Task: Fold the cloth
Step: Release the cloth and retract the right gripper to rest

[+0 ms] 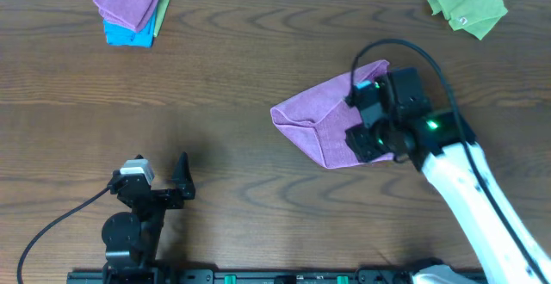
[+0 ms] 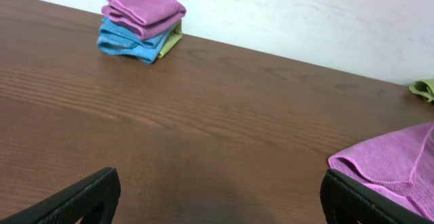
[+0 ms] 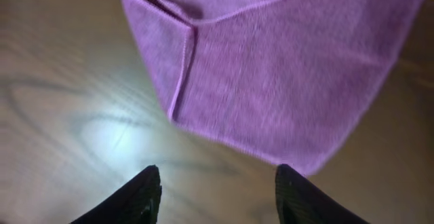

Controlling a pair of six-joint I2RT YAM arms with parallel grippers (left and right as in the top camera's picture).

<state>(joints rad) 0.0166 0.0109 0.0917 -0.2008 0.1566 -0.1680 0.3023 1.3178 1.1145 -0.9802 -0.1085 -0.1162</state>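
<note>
**Item inspected:** the purple cloth point(image 1: 323, 120). It lies on the wooden table point(image 1: 241, 86), at about 3 o'clock from the table's centre in the overhead view. It is partly doubled, with one flap turned over along a hemmed edge point(image 3: 182, 68). The outline is skewed rather than square, so the fold is judged incomplete.

**Handling (judgement):** The fabric looks thin, light and limp, with no stiffness. It is likely to drape and drag rather than hold a shape, and a pinched top layer may peel from the layer beneath. It is not fragile. The wood looks smooth, so the cloth may slide if pushed. The best hold is a free corner or hem, such as the left corner point(image 1: 280, 114) at the cloth's 9 o'clock.

**Right gripper point(image 3: 220, 193):** It is positioned over the cloth's 3 o'clock side. The jaws are spread with nothing between them. In the wrist view the fingertips show over bare wood, just beside the cloth's near edge. Whether anything touches the fabric cannot be told.

**Left gripper point(image 1: 164, 185):** It sits at 7 o'clock on the table, well apart from the cloth. The jaws are spread and empty.

**Surroundings:**
- A stack of folded cloths point(image 1: 131, 9) sits at 11 o'clock, purple over blue with green beneath.
- A crumpled green cloth point(image 1: 467, 9) sits at 1 o'clock.

Both are well apart from the work and neither obstructs it. The only obstruction is the right arm point(image 1: 469, 185), which hides the cloth's right edge from overhead.
</note>
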